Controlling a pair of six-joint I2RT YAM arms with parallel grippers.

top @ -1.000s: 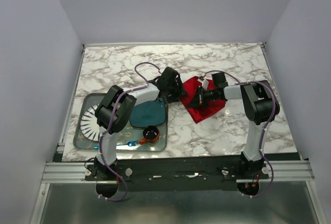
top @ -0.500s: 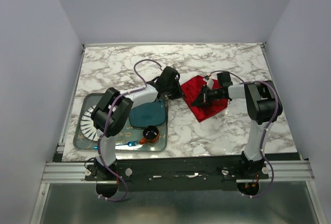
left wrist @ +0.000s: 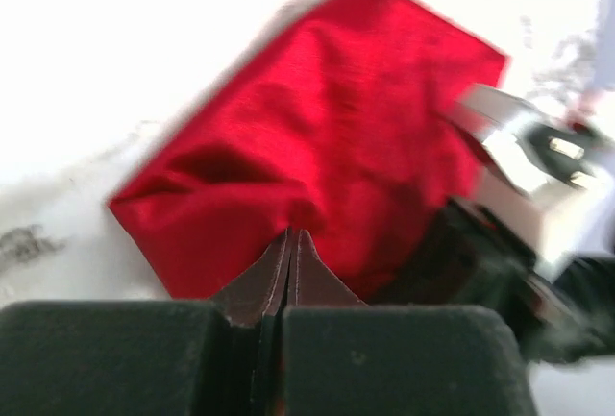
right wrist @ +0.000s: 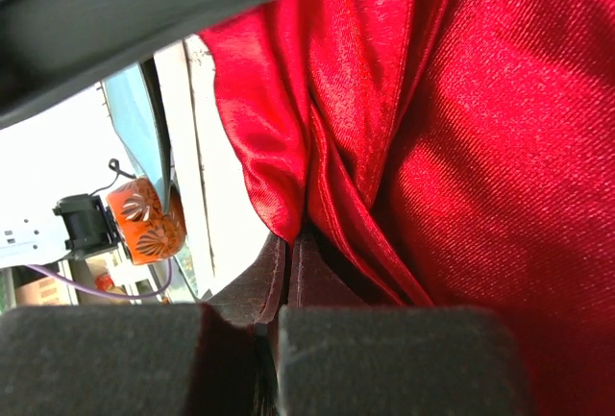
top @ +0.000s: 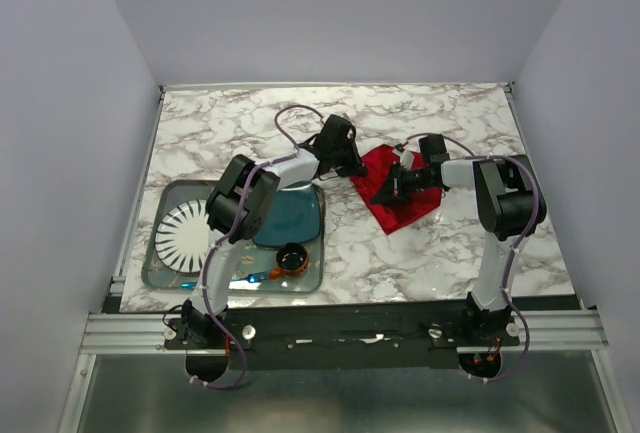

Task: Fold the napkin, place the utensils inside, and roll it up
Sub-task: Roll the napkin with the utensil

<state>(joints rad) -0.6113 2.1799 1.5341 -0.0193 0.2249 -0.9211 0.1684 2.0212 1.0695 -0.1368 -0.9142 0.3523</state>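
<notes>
The napkin (top: 400, 215) is lying bunched on the tabletop (top: 450, 123), just right of the tray (top: 310, 271). The left claw (left wrist: 291, 238) is shut just above the cloth near its edge, and the right claw (right wrist: 288, 243) is gripping gathered folds. The right claw's hold is looking shallow. If the right arm is pulling too hard, the slick cloth is likely slipping out of that claw, or folding crooked with creases trapped inside.

No lettering, label, brand mark, number or sign can be read in any view. The bright red cloth napkin (left wrist: 327, 137) is plain fabric, and the white marbled tabletop (top: 450, 123) carries only grey veining.
</notes>
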